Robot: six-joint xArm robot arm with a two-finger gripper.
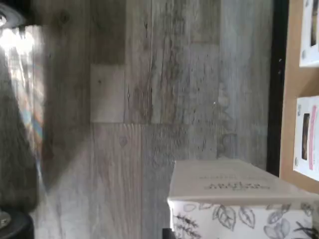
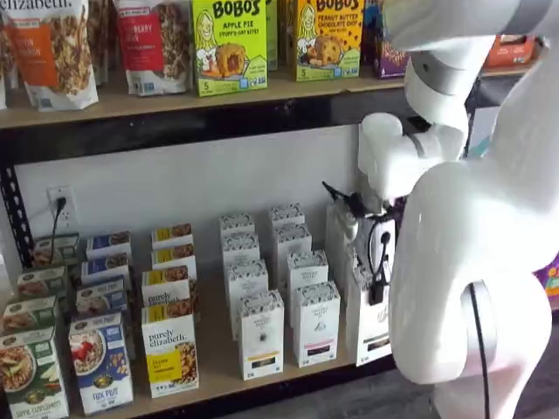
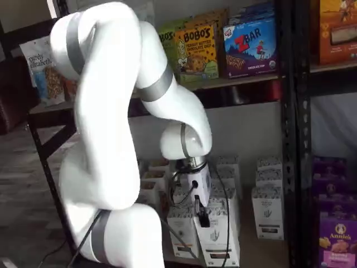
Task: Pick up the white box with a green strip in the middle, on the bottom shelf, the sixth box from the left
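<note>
The gripper (image 3: 203,218) is pinched on the white box (image 3: 216,241), which stands upright directly beneath it (long axis vertical) at the bottom shelf's (image 2: 218,356) front edge; 1 outward pull should clear it

Robot arms: one (image 3: 111,139)
Bobo's boxes, upper shelf, top middle of a shelf view: two (image 2: 229,45)
Z Bar boxes, upper right of a shelf view: one (image 3: 250,46)
White cartons in the front row, bottom shelf (image 2: 218,362), lower middle of a shelf view: three in sight (image 2: 261,334)
Purely Elizabeth bags, upper left of a shelf view: one (image 2: 54,48)
Purple Annie's boxes, lower right of a shelf view: one clearly readable (image 3: 337,240)
</note>
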